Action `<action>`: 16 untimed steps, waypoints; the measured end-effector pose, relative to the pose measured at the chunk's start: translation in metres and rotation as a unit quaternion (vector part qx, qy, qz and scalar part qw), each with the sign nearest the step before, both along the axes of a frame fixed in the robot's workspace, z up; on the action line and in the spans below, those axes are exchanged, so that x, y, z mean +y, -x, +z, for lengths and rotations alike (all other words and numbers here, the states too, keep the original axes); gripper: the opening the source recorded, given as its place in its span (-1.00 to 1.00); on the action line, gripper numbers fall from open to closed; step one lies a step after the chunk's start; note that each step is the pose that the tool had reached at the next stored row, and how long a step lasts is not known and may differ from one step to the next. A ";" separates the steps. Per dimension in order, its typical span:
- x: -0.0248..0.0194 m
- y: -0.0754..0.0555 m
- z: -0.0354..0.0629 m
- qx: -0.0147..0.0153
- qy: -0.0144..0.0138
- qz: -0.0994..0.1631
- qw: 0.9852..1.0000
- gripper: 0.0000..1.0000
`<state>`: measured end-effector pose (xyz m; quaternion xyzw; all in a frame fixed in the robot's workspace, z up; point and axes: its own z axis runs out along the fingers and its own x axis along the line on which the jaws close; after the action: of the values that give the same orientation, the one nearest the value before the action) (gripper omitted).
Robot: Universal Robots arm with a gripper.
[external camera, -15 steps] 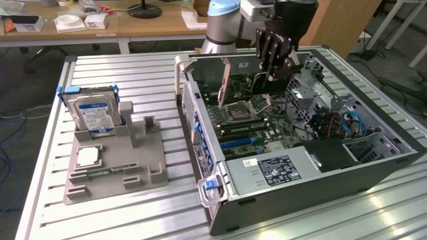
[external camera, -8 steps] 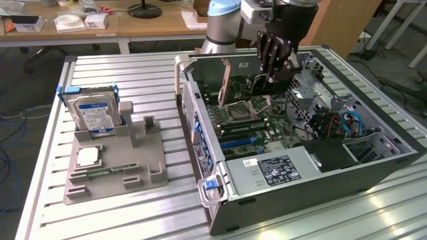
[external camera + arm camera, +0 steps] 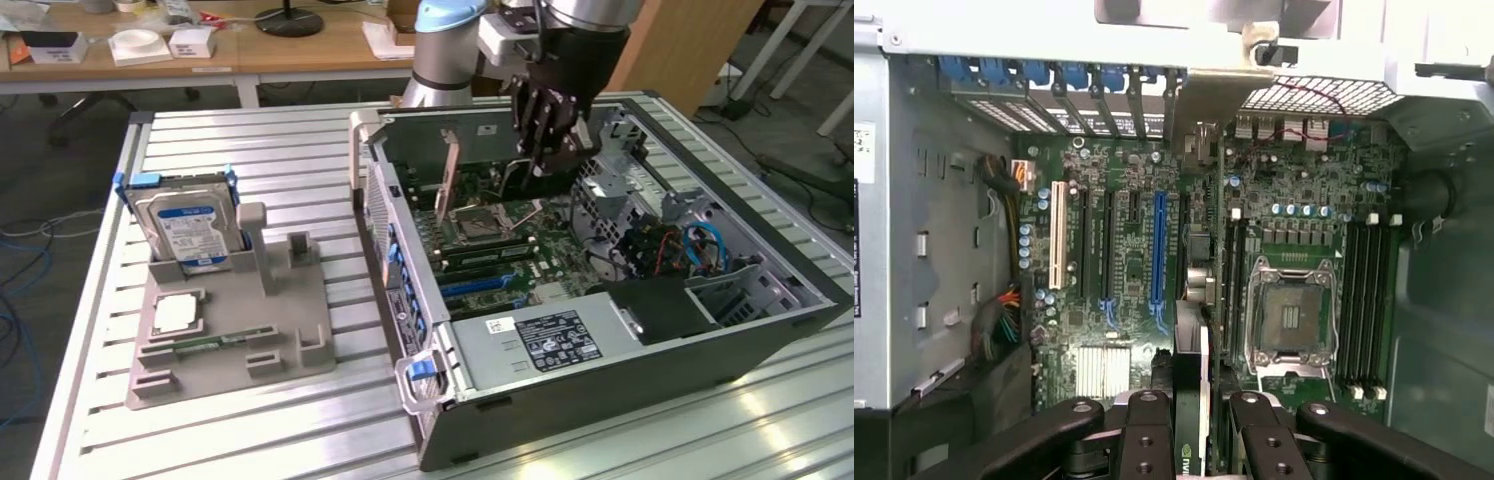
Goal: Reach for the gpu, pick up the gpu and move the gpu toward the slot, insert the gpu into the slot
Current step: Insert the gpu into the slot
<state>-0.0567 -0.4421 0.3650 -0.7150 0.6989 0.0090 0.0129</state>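
Beside the slot [image 3: 1159, 250] the graphics card hangs edge-on, between grey metal wall [image 3: 914, 250] and processor socket [image 3: 1291, 315].

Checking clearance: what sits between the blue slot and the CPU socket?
Wrist view: between slot and socket is the gpu, edge-on in the fingers, then black memory slots next to the socket.

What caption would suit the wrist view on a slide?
Black tool grips thin dark graphics card edge-on above green motherboard, beside long blue slot.
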 end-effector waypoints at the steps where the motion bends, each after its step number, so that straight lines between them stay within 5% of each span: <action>1: 0.0000 0.000 -0.0009 0.000 0.000 0.000 1.000 -0.47; 16: 0.0007 0.006 -0.0275 0.001 0.003 0.000 1.000 -0.47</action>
<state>-0.0627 -0.4414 0.3375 -0.7153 0.6987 0.0077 0.0107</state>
